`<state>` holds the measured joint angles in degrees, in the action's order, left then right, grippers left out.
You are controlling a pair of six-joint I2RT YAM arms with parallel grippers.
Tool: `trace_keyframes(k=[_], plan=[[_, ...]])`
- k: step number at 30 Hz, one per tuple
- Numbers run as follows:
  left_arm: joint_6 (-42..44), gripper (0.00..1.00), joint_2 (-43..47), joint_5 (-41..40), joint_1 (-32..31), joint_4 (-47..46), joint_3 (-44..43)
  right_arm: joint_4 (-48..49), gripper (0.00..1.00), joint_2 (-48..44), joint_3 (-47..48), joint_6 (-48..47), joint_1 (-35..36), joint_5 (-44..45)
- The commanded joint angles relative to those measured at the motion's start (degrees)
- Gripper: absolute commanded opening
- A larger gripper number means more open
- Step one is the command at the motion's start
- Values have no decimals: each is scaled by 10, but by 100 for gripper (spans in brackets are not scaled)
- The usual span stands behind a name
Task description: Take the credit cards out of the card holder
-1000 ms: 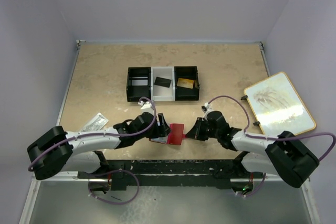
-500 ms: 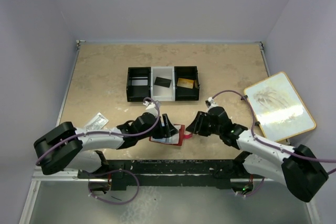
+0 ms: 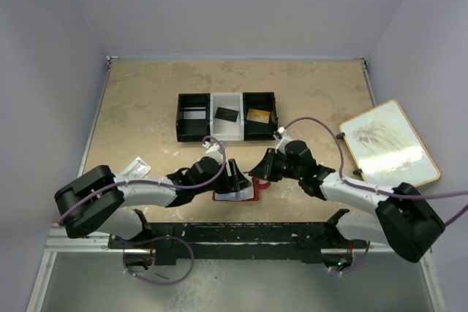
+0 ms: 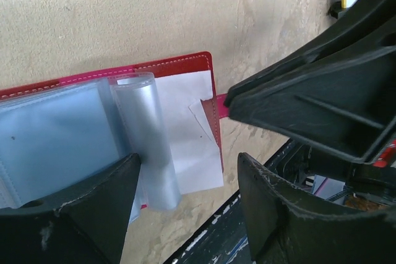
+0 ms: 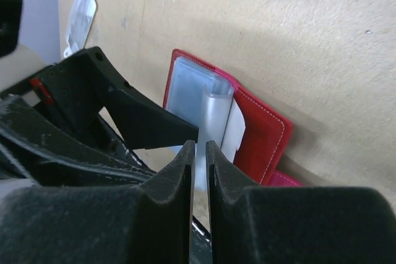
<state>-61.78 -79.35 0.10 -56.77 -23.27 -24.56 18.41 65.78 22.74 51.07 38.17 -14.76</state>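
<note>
The red card holder (image 4: 173, 63) lies open on the table near the front edge, its clear plastic sleeves (image 4: 62, 134) fanned up. A white card (image 4: 192, 122) rests on its right inner half and overhangs the near edge. My left gripper (image 4: 189, 171) is open, straddling the holder's near edge; its left finger (image 4: 80, 214) lies against the sleeves. My right gripper (image 5: 200, 146) reaches in from the right, jaws almost together with only a thin slit, tips at the holder's right edge by a curled sleeve (image 5: 216, 115). Whether anything is pinched does not show. From above the holder (image 3: 251, 189) sits between both grippers.
A black-and-white three-compartment tray (image 3: 227, 137) stands behind, holding a black card (image 3: 227, 114) and a gold card (image 3: 257, 115). A clear crinkly packet (image 3: 133, 169) lies at the left. A wood-framed board (image 3: 387, 144) lies at the right. The table's front rail (image 4: 204, 239) runs close below the holder.
My right gripper moved left and away from me up to the holder, opening and closing again on the way. The left gripper shifted slightly right; the holder now lies flatter.
</note>
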Motion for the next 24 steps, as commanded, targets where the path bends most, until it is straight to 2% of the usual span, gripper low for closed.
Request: trace_keyframes(k=[1,5,9,18,21,24], plan=[[-6,61,-7,11,-3,-35,-19,115,14,49,-9,-8,-2,-80],[-2,61,-6,13,-4,-25,-20,75,14,89,-16,-11,-1,-30],[8,61,18,-1,-3,5,-25,86,15,129,-50,-2,-2,-29],[56,68,131,-137,-4,227,-55,134,13,189,-82,12,-2,4],[55,69,141,-160,-4,271,-56,140,14,189,-85,16,-2,8],[48,69,133,-157,-3,274,-46,140,13,191,-80,15,-2,10]])
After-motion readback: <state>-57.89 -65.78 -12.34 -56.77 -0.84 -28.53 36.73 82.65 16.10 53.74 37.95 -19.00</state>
